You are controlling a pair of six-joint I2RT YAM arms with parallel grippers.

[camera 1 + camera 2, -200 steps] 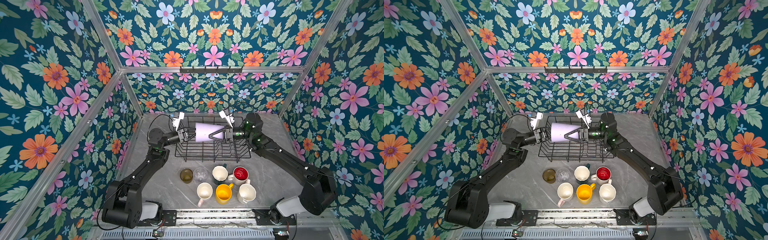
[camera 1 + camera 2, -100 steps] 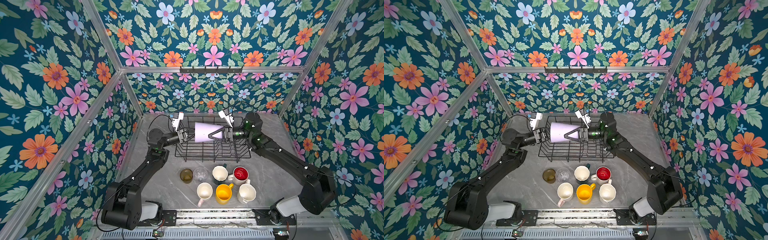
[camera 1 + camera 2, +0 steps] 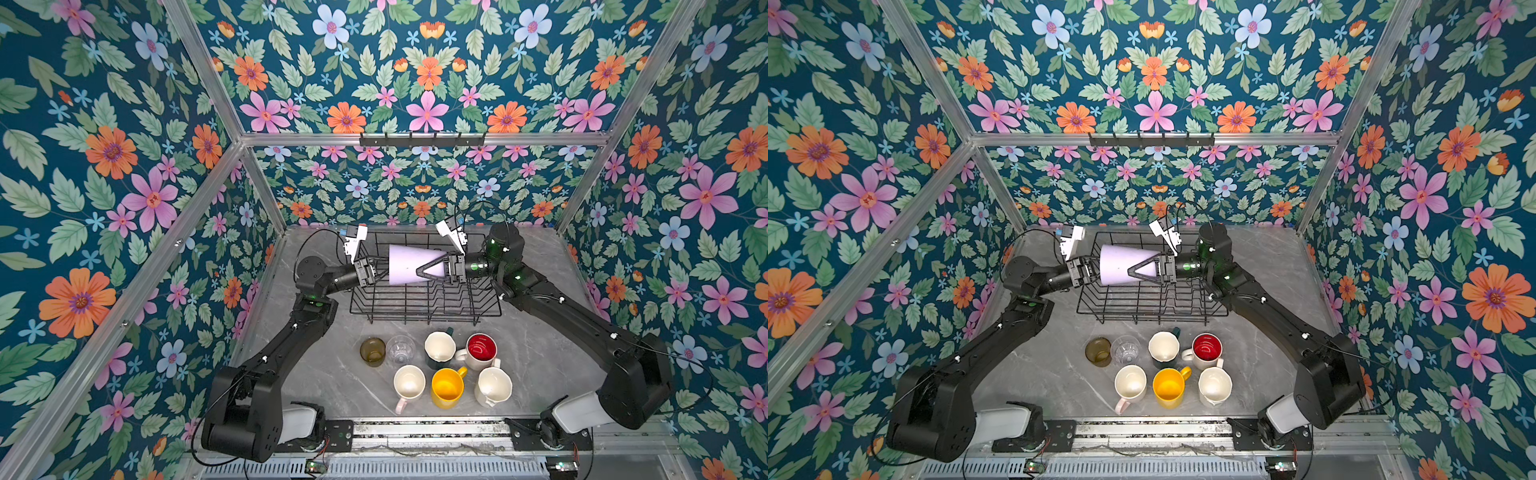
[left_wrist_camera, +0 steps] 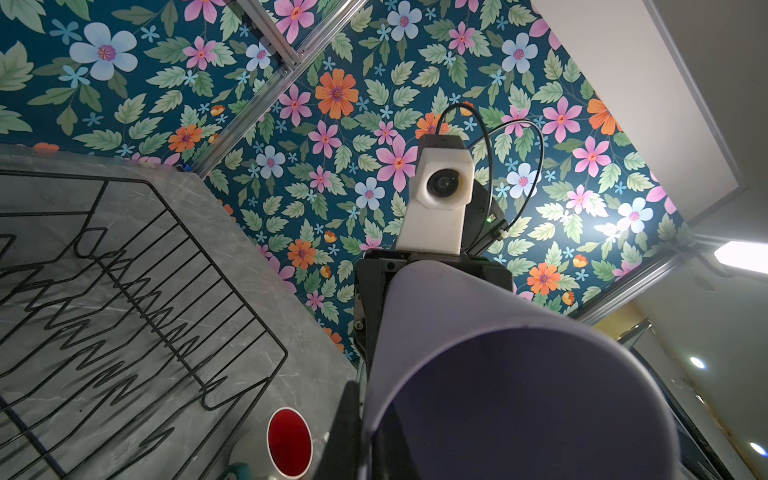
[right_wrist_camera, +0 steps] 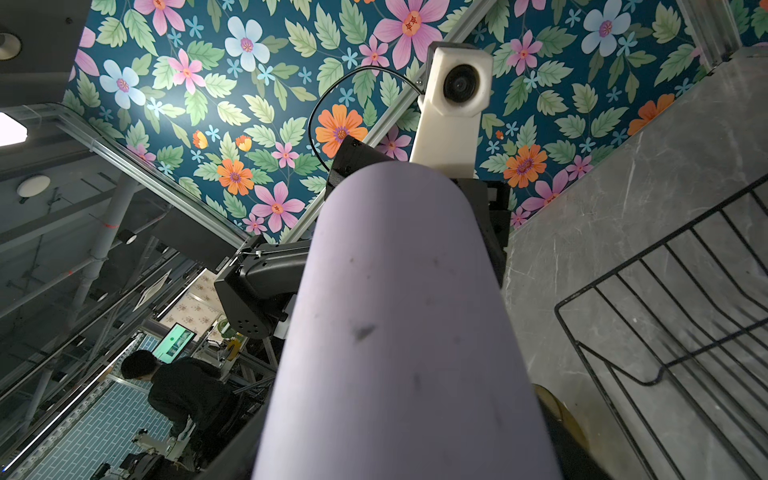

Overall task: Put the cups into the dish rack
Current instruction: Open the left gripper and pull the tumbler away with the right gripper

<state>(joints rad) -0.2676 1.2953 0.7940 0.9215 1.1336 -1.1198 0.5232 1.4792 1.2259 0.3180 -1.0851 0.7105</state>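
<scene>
Top views: stereo pair set high above the table's (image 3: 332, 382) near edge, looking down and forward. It is far enough off to take in the whole scene, and both views are nearly alike.
Left wrist: very near the tumbler's (image 4: 519, 299) open mouth, looking along it and tilted upward.
Right wrist: very near the tumbler's outside, facing the opposite way.
Wrist overlap: tumbler, rack (image 4: 124, 291). Each also sees the other: right wrist camera (image 4: 442, 187), left wrist camera (image 5: 457, 79).

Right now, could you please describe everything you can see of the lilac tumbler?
The lilac tumbler is a plain, matte, tapered cup, seemingly plastic, without a handle, empty, with faint dark scuffs on its side. It lies horizontal in the air above the dish rack, mouth toward the left gripper, which pinches its rim; the right gripper straddles its narrow base end.
</scene>
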